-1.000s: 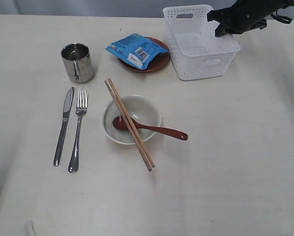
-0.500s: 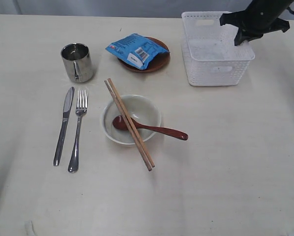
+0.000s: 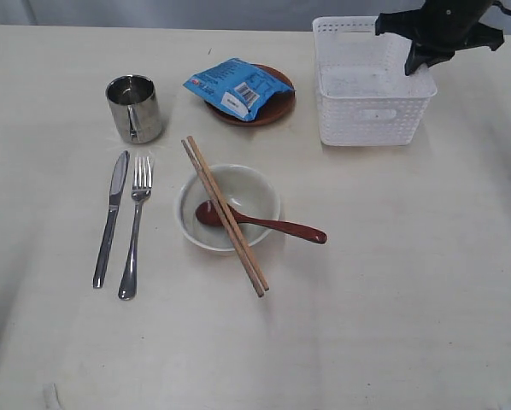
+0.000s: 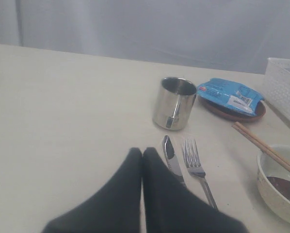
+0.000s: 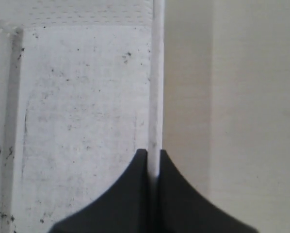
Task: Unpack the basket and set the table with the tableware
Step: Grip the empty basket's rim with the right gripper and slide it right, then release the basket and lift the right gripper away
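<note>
The right gripper (image 5: 153,156) is pinching the thin side wall of the basket (image 3: 371,120), jaws closed on the rim with one finger inside and one outside. The basket is hanging empty directly under this gripper, held up off the table (image 3: 426,282). It is looking light and somewhat flexible: hollow lattice plastic, likely tilting or bending when lifted by one wall, so gripping deep over the rolled rim, mid-wall, is seeming safest. The left gripper (image 4: 142,155) is hovering with fingers pressed together on nothing, the knife (image 4: 170,155) and fork (image 4: 196,165) lying just ahead of it.
</note>
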Motion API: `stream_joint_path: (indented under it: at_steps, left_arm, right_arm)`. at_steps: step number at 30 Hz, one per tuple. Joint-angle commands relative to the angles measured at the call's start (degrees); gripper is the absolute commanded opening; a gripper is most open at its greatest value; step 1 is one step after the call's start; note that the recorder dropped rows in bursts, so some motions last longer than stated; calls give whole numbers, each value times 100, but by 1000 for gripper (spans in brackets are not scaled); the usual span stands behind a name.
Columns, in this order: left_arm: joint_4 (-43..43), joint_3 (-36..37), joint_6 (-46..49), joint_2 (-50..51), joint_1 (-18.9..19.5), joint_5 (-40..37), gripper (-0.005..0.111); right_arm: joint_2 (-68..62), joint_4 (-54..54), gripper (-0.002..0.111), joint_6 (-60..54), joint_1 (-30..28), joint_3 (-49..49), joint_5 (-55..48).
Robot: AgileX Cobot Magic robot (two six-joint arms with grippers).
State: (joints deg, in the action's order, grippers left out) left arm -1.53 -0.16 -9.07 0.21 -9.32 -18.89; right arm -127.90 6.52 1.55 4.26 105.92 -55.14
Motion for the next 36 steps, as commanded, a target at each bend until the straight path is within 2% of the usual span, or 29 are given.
stream_joint_path:
  at_steps: [1, 16, 19, 24, 26, 32, 36]
  left_arm:
    - [-2, 16, 3, -21, 6, 63, 0]
    - [-2, 16, 3, -21, 6, 63, 0]
    - [-2, 16, 3, -21, 6, 63, 0]
    - [-2, 16, 3, -21, 6, 63, 0]
    - [-2, 16, 3, -21, 6, 63, 0]
    - [-2, 16, 3, -21, 6, 63, 0]
    - [-2, 16, 3, -21, 6, 63, 0]
  right_arm:
    - [-151, -223, -1, -76, -11, -1, -68]
    - [-176, -450, 0, 171, -11, -1, -325]
    - [-176, -450, 12, -3, -11, -1, -327]
    - [-176, -385, 45, -43, -11, -1, -262]
    - [-148, -385, 52, -74, -11, -1, -187]
    - [307, -517, 51, -84, -11, 508, -464]
    - [886, 0, 51, -155, -11, 743, -606]
